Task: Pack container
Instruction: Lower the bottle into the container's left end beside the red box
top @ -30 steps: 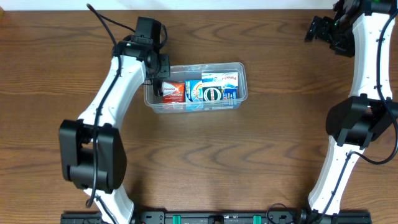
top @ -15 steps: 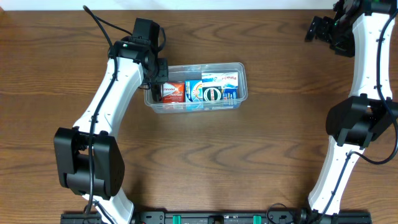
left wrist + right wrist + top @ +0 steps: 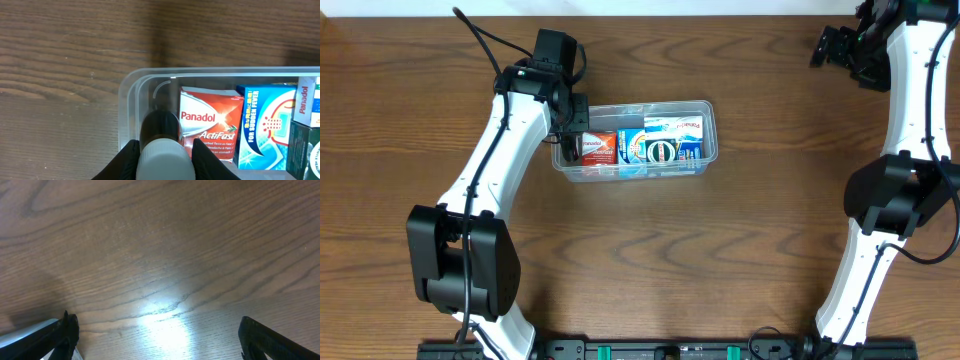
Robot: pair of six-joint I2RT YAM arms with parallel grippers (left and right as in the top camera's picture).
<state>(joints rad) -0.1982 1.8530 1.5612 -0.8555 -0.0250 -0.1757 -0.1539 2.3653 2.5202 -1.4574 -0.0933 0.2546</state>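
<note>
The clear plastic container [image 3: 710, 140] sits on the wooden table and also shows in the left wrist view [image 3: 131, 95]. It holds a red Panadol ActiFast box [image 3: 210, 125], a blue box [image 3: 262, 125] and other packages [image 3: 665, 145]. My left gripper [image 3: 162, 160] is shut on a dark bottle with a white cap [image 3: 162, 150] and holds it over the container's left end, beside the red box. In the overhead view the left gripper [image 3: 570, 125] hangs over that end. My right gripper [image 3: 157, 345] is open and empty above bare wood at the far right [image 3: 840, 45].
The table is brown wood [image 3: 720, 260]. A pale strip runs along the table's far edge [image 3: 640, 8]. The arm bases stand at the near edge on both sides.
The left arm shifted slightly left between one second and half a second ago, and has held still since. The right arm has not moved.
</note>
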